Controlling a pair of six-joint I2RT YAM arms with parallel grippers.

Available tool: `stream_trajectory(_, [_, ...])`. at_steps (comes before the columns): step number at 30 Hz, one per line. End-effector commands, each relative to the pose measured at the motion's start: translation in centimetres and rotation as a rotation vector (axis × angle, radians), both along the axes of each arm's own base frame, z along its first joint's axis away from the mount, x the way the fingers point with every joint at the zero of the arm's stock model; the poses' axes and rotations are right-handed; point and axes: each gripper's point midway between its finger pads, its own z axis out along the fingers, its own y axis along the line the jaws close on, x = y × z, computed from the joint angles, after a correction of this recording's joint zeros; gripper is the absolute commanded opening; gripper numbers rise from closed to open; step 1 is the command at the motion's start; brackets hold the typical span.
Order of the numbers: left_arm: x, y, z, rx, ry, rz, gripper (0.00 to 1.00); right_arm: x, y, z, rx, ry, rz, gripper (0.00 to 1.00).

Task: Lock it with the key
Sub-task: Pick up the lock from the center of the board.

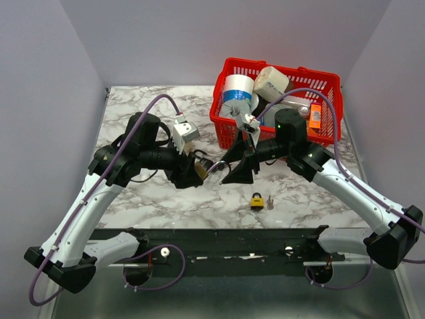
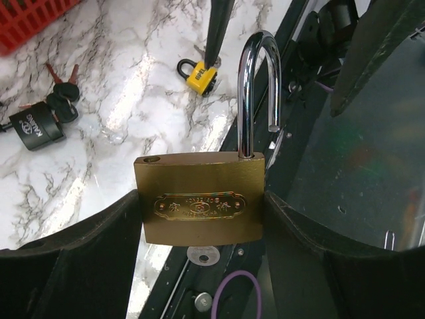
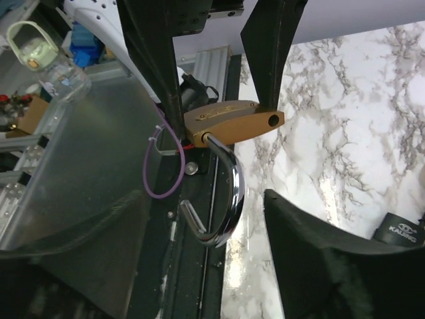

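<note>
A brass padlock (image 2: 199, 199) is held by its body in my left gripper (image 2: 199, 207), above the middle of the table. The left jaws are shut on its two sides. Its chrome shackle (image 2: 259, 86) stands swung open, with the free end out of the body. A small silver fitting on the frame below shows just under the padlock's bottom edge. In the top view the padlock (image 1: 200, 171) hangs between both arms. My right gripper (image 3: 206, 199) is open, and its fingers straddle the shackle (image 3: 229, 193) without touching it.
A small yellow padlock (image 1: 257, 200) with keys lies on the marble near the front edge. A black padlock (image 2: 36, 126) with black-headed keys lies further back. A red basket (image 1: 332, 100) holding tape rolls and other items stands at the back right.
</note>
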Motion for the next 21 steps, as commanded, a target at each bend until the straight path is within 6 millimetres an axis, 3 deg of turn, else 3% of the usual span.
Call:
stream_trajectory(1, [-0.1, -1.6, 3.6, -0.100, -0.066, -0.028, 0.10, -1.1, 0.3, 0.1, 0.015, 0.072, 0.065, 0.72])
stream_trajectory(4, [-0.3, -1.8, 4.0, -0.116, -0.067, -0.028, 0.10, -1.2, 0.3, 0.1, 0.014, 0.077, 0.070, 0.49])
stream_trajectory(5, [-0.3, -1.9, 4.1, -0.122, -0.060, -0.028, 0.10, -1.3, 0.2, 0.1, 0.015, 0.074, 0.072, 0.32])
stream_trajectory(7, [-0.6, -2.1, 4.2, -0.130, -0.055, -0.033, 0.10, -1.3, 0.2, 0.2, 0.020, 0.062, 0.073, 0.10])
stream_trajectory(8, [-0.9, -2.3, 4.4, -0.145, -0.051, -0.049, 0.16, -1.3, 0.2, 0.4, 0.026, 0.046, 0.072, 0.01])
stream_trajectory(10, [-2.1, -2.6, 4.4, -0.175, -0.041, -0.128, 0.35, -1.3, 0.1, 1.0, 0.040, 0.020, 0.072, 0.01])
stream_trajectory(11, [-2.8, -2.7, 4.5, -0.192, -0.047, -0.173, 0.59, -1.4, 0.0, 1.5, 0.052, -0.006, 0.072, 0.01])
stream_trajectory(14, [-3.5, -3.0, 4.9, -0.252, -0.029, -0.183, 0.89, -1.5, -0.3, 2.3, 0.070, -0.049, 0.063, 0.01])
stream_trajectory(16, [-3.1, -2.8, 5.1, -0.256, -0.050, -0.148, 0.99, -1.8, -0.7, 2.6, 0.077, -0.066, 0.058, 0.01])
stream_trajectory(21, [-2.4, -2.2, 5.8, -0.247, -0.210, -0.152, 0.99, -3.2, -1.6, 2.6, 0.083, -0.110, 0.096, 0.01])
